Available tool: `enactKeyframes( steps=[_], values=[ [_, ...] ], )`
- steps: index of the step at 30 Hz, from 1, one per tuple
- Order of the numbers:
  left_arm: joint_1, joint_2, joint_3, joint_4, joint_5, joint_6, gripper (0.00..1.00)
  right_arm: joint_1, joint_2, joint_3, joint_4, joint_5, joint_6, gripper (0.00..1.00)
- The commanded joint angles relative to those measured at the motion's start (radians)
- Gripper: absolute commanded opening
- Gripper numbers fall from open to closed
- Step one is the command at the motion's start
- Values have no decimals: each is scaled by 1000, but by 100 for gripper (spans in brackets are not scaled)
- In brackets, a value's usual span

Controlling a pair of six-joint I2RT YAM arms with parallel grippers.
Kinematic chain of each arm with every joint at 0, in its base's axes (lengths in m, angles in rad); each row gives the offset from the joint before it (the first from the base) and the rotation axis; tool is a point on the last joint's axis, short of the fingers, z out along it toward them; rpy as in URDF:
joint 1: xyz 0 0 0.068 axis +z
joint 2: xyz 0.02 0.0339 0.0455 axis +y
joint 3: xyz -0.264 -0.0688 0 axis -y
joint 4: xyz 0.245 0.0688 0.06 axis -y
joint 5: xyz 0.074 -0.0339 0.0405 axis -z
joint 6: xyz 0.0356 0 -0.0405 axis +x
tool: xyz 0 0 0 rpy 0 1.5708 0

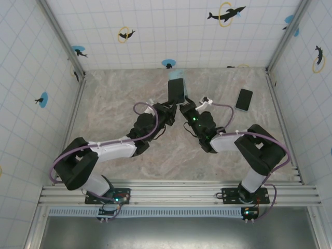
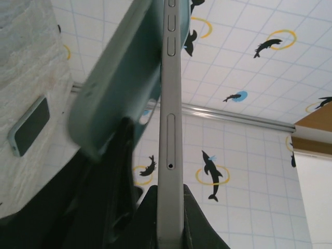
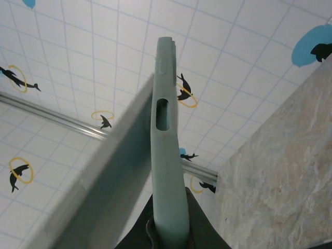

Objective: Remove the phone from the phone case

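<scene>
- My left pincer clamps the phone by its edge, anchoring it.
- My right pincer pinches the case, tilted away, to peel it off.

Both arms are the same build. left arm: matte black joint housings, white shell on the long link, chunky black elbow block. right arm: identical, with a white forearm shell and a black elbow. Lavender cable runs outside the left arm from shoulder to wrist, looped slack near the wrist. Matching right cable arcs over the right elbow. Bases are black plates: left base has a green LED lit, right base has thin dark leads hanging off it. Green LED also on the right wrist housing. left fingers and right fingers are plain black with smooth rounded edges.
</scene>
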Motion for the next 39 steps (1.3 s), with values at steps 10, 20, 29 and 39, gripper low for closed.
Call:
enactKeyframes(
  steps=[10,20,29,39],
  values=[
    [210,-191,-84,-233,250,189,0,-26,5,46,-15,37,-9,0],
    [549,-221,-160,-210,598,288,0,-12,18,47,-22,20,26,0],
    [802,-131,-142,-241,874,508,0,24,42,71,-47,10,60,0],
    [1009,-17,-132,-334,971,814,0,72,106,138,-80,-7,75,0]
  ],
)
